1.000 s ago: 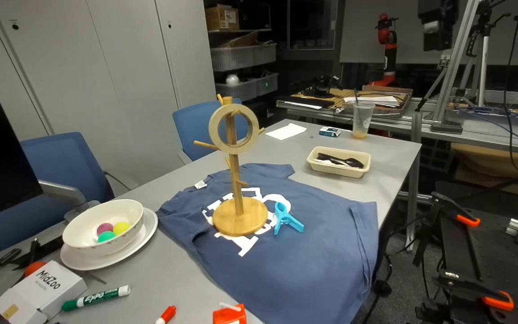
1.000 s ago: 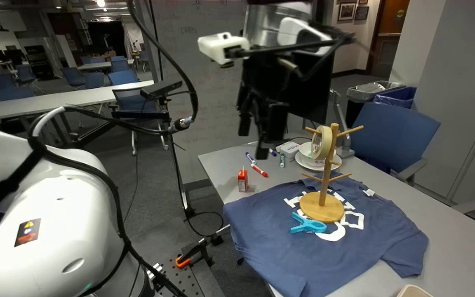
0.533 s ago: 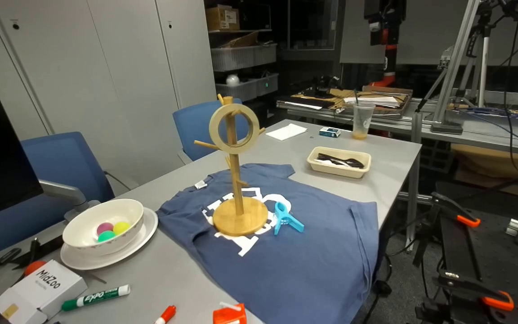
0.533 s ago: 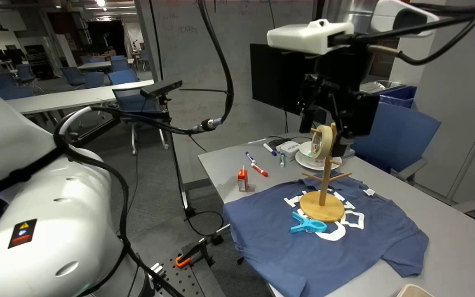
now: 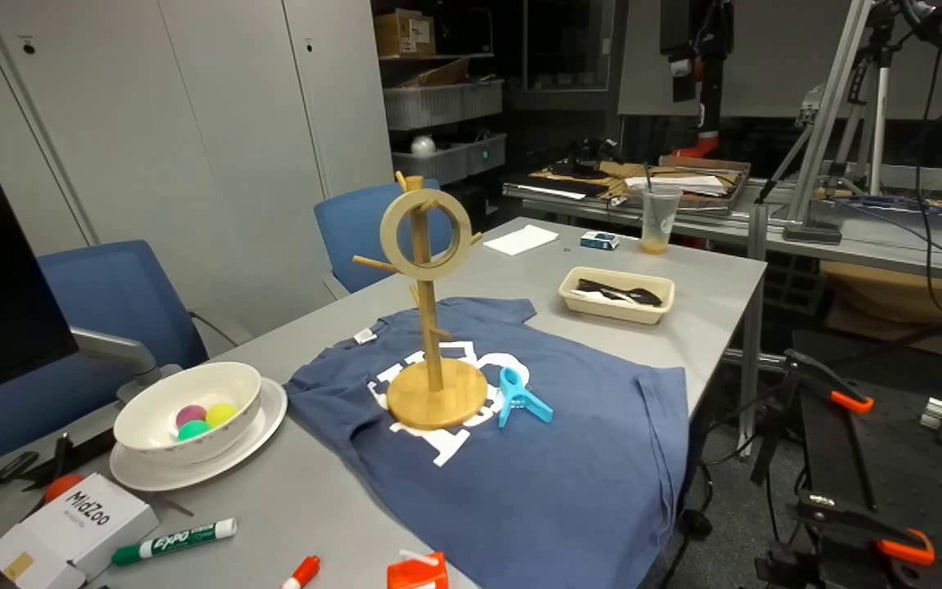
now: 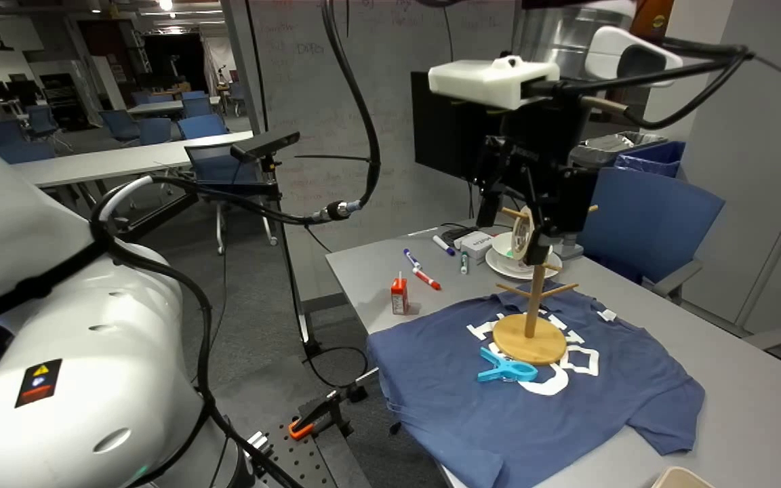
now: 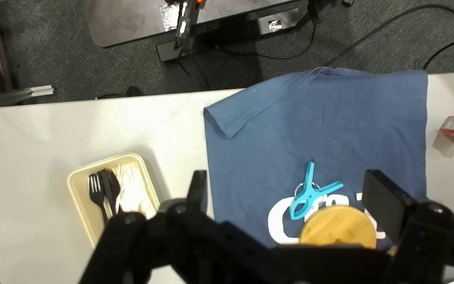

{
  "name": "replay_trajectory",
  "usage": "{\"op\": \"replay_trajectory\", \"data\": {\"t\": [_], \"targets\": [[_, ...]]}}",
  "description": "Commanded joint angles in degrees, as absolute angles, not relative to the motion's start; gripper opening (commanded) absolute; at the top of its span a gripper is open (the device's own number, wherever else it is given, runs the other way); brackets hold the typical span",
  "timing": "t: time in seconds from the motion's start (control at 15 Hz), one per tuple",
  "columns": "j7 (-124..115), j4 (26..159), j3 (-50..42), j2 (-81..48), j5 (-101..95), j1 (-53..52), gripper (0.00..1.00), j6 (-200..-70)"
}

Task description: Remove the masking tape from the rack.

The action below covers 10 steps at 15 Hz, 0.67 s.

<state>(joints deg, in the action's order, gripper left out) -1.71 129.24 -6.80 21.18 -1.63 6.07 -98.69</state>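
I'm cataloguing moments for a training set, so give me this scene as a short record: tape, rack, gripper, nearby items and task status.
Masking tape: hanging near the top of the wooden rack
Rack: upright, standing on a blue T-shirt
Gripper: open, apart from the tape
Beside the rack: light-blue spring clamp
Tray: beige, holding black and white cutlery
Bowl: on a plate, holding three balls
Status: tape not yet removed

One rack (image 5: 428, 315), one masking tape (image 5: 389, 235), three balls (image 5: 221, 414) in one bowl (image 5: 193, 384)
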Motion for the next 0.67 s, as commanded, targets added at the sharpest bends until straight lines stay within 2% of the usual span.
{"op": "replay_trajectory", "data": {"t": [0.0,0.6], "targets": [[-2.0,132.1,-4.8,20.8,0.1,4.5,1.0,-102.1],[-3.4,139.1,1.0,17.8,9.7,-1.2,1.0,-122.7]]}}
